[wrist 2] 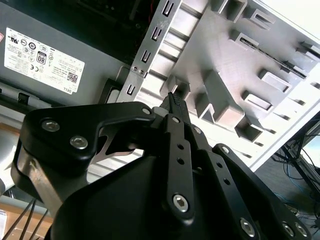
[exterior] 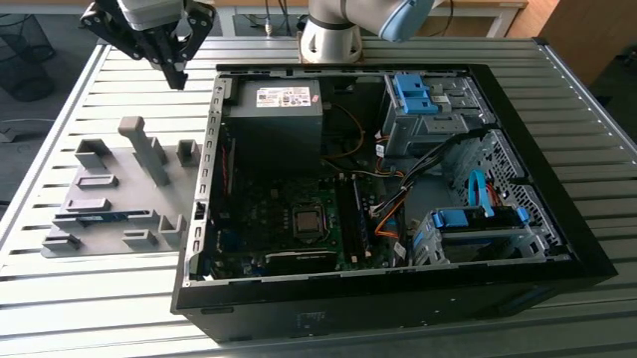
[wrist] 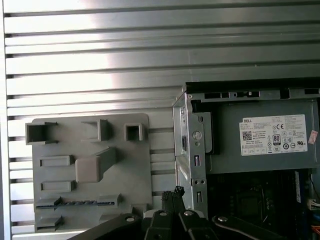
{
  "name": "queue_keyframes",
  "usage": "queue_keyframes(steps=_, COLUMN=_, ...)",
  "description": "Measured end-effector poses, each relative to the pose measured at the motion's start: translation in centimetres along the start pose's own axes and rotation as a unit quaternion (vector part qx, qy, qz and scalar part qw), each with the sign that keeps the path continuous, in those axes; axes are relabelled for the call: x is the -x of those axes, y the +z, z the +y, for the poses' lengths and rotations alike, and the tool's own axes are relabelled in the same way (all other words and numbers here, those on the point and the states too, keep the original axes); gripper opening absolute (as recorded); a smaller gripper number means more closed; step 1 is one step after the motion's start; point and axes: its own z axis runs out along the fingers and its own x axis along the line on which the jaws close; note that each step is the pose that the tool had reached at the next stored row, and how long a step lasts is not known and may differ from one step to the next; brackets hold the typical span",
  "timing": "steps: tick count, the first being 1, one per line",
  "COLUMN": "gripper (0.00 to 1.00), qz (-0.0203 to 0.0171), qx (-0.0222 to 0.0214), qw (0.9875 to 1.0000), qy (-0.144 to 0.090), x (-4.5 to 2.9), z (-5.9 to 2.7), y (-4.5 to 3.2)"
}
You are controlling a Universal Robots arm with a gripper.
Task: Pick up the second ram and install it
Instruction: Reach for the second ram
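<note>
The second ram (exterior: 95, 218) is a thin blue stick lying in a slot near the front of the grey holder plate (exterior: 119, 171), at the exterior view's left. In the first wrist view the second ram (wrist: 75, 202) is a dark strip in one of the plate's low slots. My gripper (exterior: 177, 78) hangs high above the slatted table, beyond the plate's far edge and beside the case's back left corner. Its fingers (wrist 2: 174, 100) are shut together with nothing between them. The fingertips (wrist: 172, 192) point down between the plate and the case wall.
An open black computer case (exterior: 398, 298) lies to the right of the plate, with a power supply (exterior: 279, 104), motherboard, memory slots (exterior: 350, 216), blue drive brackets (exterior: 413, 93) and cables. The plate carries several raised grey blocks, one tall post (exterior: 145, 149). The arm's base (exterior: 333, 33) stands behind the case.
</note>
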Motion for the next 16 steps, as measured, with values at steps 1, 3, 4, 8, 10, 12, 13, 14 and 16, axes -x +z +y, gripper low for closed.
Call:
queue_keyframes(steps=1, gripper=0.11, qz=0.0, qx=-0.0001, qw=1.0, qy=0.0, x=-0.08, z=-0.02, y=0.0)
queue_keyframes(steps=3, gripper=0.11, qz=0.0, qx=-0.0001, qw=1.0, qy=0.0, x=-0.28, z=-0.04, y=-0.01)
queue_keyframes(steps=4, gripper=0.11, qz=0.0, qx=0.0, qw=1.0, qy=0.0, x=-0.39, z=-0.05, y=-0.01)
queue_keyframes(steps=8, gripper=0.11, qz=0.0, qx=-0.0001, qw=1.0, qy=0.0, x=-0.84, z=-0.08, y=-0.02)
queue_keyframes(steps=10, gripper=0.11, qz=0.0, qx=-0.0001, qw=1.0, qy=0.0, x=-1.07, z=-0.1, y=-0.02)
queue_keyframes(steps=12, gripper=0.11, qz=0.0, qx=0.0, qw=1.0, qy=0.0, x=-1.28, z=-0.12, y=-0.03)
queue_keyframes(steps=13, gripper=0.11, qz=0.0, qx=0.0, qw=1.0, qy=0.0, x=-1.38, z=-0.12, y=-0.03)
queue_keyframes(steps=14, gripper=0.11, qz=0.0001, qx=0.0, qw=1.0, qy=0.0, x=-1.49, z=-0.13, y=-0.03)
queue_keyframes(steps=16, gripper=0.11, qz=0.0, qx=0.0, qw=1.0, qy=0.0, x=-1.69, z=-0.15, y=-0.03)
